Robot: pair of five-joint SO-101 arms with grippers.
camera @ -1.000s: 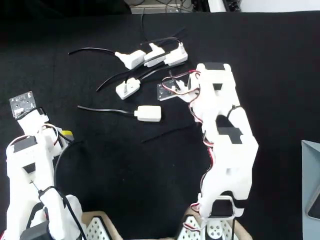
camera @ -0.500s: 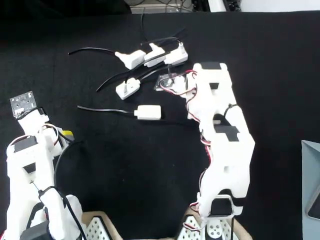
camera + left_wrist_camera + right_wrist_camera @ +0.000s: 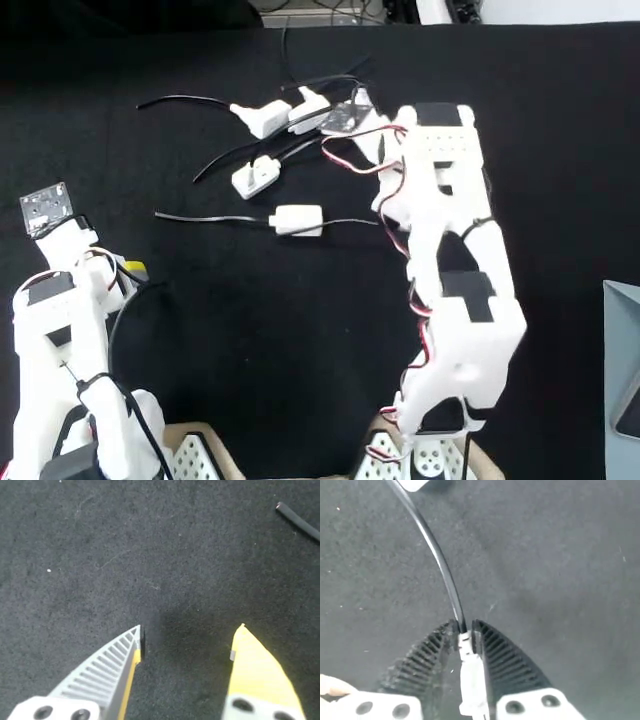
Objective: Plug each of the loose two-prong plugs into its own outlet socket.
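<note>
Upper centre of the high view: your right gripper (image 3: pixel 464 627) is clamped on a white plug (image 3: pixel 470 680) trailing black cable (image 3: pixel 432 545), other plugs (image 3: pixel 260 118) just left. At lower left, your left gripper (image 3: pixel 190 630) hangs wide open, empty.

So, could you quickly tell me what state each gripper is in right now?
Left gripper: open, holding nothing.
Right gripper: closed on a white connector at the end of a black cord.
</note>
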